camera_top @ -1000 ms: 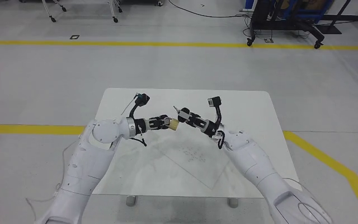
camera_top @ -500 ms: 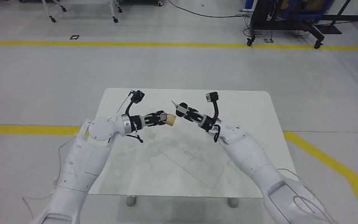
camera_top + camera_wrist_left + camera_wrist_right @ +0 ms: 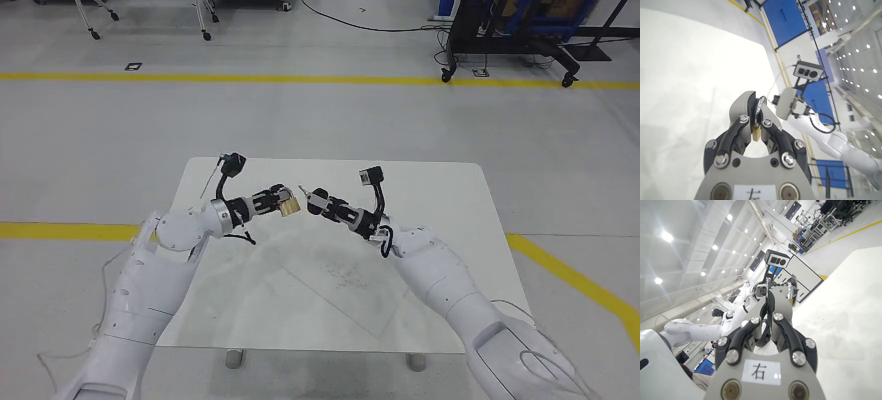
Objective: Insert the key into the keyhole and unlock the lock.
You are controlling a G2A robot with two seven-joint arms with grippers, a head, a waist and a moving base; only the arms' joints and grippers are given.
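**Padlock (image 3: 290,207) and key (image 3: 302,189) held above table (image 3: 440,200)**

Left gripper (image 3: 757,107) pinches the brass padlock's steel shackle over the table's far middle. Right gripper (image 3: 312,197), fingers closed, grips the thin key there too. Both seem small, rigid and slippery, so firm pinches suit them.

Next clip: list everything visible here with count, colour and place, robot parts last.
lock: one, brass body, silver shackle, clamped in the left pincer above the table.
key: one, pale metal, sticking out of the right pincer, close to the lock.
table: one, white, under both arms.
floor stripes: two, yellow, one beyond the table, one passing under it.
cart: one, black, wheeled, on the floor far behind the table.
left pincer: one, grey with black pads, shut on the lock.
right pincer: one, grey with black pads, shut on the key, facing the left pincer.
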